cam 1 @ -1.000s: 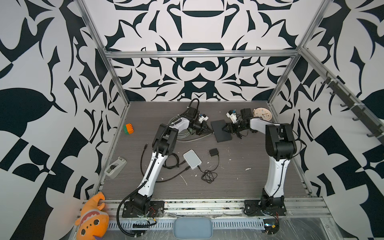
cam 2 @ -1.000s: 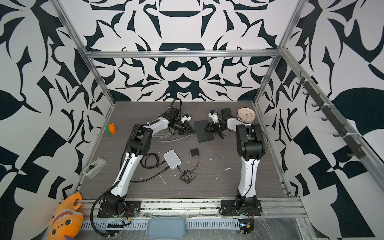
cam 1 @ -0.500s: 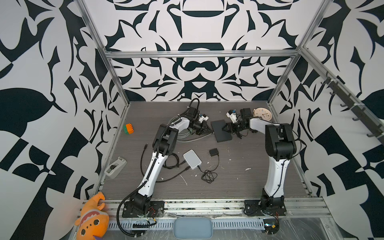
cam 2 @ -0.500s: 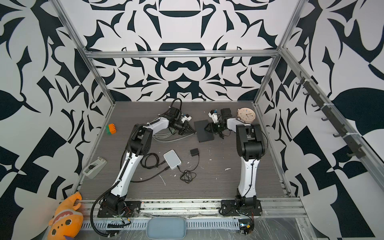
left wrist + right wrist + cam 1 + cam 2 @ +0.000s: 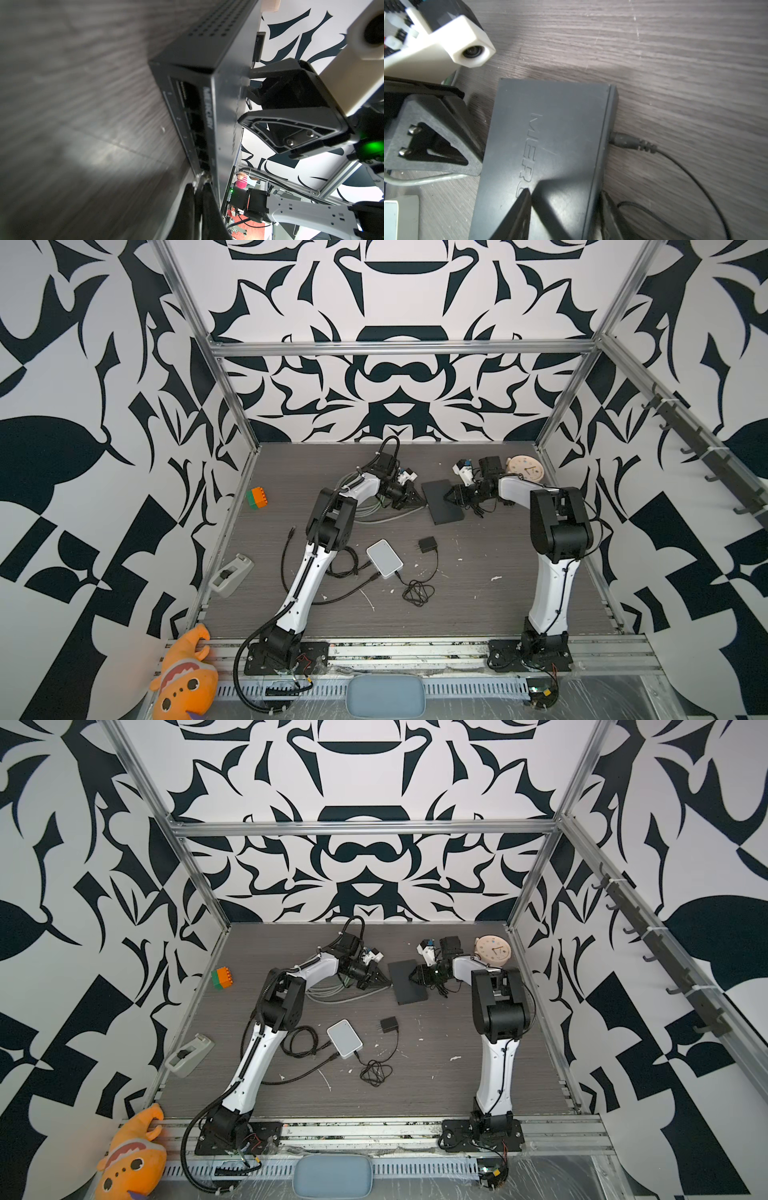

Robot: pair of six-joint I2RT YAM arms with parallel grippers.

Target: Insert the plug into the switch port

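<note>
1. I am looking at the black switch (image 5: 442, 510), which is lying flat.
2. The left gripper (image 5: 417, 502) is sitting at the switch's port face. Its fingers (image 5: 187, 207) are pinching the plug (image 5: 200, 176), which is touching the end port. I cannot tell how deep it is sitting.
3. The right gripper (image 5: 452, 497) is leaning over the switch's opposite side with its fingers (image 5: 519, 207) spread. One tip is resting on top, and the other is sitting beside the power cord (image 5: 629, 143).

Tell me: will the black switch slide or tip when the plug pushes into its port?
Probably slides if unbraced: the switch is a thin, flat box on the smooth table. Tipping seems unlikely, since it sits low and wide. The right gripper, one finger on top, one behind its rear edge, should brace it.
</note>
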